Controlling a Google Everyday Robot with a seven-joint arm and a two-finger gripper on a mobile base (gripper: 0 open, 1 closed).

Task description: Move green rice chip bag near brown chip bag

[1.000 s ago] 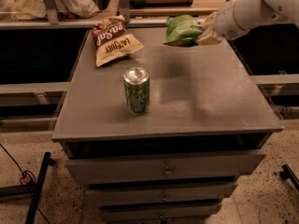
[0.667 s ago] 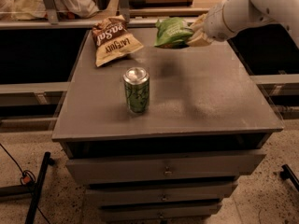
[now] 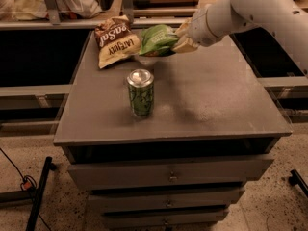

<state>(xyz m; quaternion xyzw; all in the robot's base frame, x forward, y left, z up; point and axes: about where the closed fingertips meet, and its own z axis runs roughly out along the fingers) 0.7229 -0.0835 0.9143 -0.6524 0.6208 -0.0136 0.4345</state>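
While low over the table, arm from 2 o'clock, gripper fingers opening on green rice chip bag beside brown chip bag.

Bench top: right half and front-right corner open, free passage. Green can upright left of centre, toward front edge: obstacle. Brown chip bag occupies rear-left corner. Gripper at mid rear edge, opening on green rice chip bag just beside brown chip bag; contact unclear.
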